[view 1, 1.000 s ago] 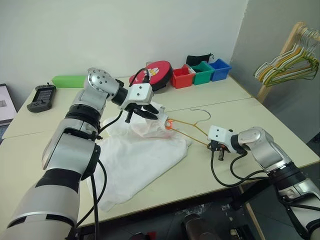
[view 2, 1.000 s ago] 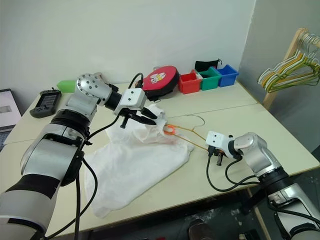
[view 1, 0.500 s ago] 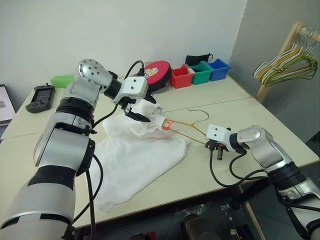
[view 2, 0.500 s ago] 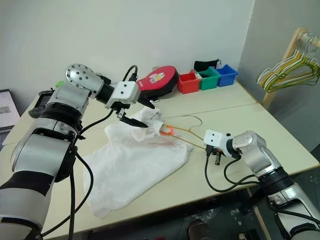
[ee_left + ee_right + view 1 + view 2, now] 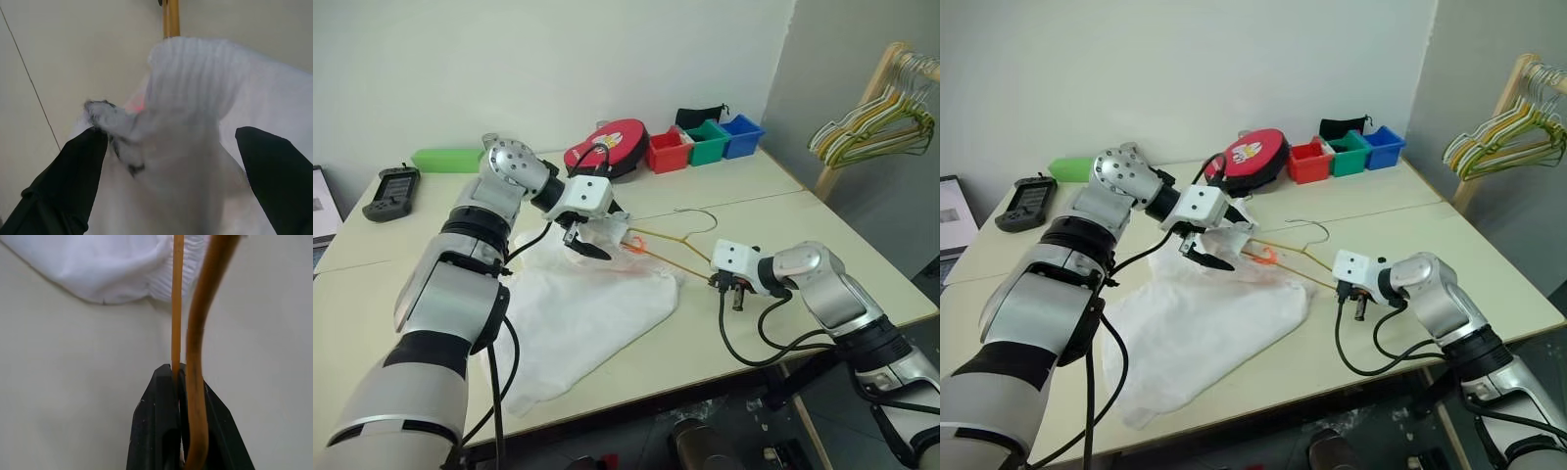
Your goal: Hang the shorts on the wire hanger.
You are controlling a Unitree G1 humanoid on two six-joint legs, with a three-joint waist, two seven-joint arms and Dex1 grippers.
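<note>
My right jaws (image 5: 719, 281) are shut tight on the hanger (image 5: 668, 247), down at its corner. My left jaws (image 5: 599, 232) are wide open, just over the bunched waistband. The shorts (image 5: 578, 313) lie flat on the tabletop (image 5: 783, 230), with the hanger poking into the waistband at about two o'clock. The shorts look thin, soft and floppy. The wire looks stiff but bendy. I think the thick waistband is the best spot to grab.
</note>
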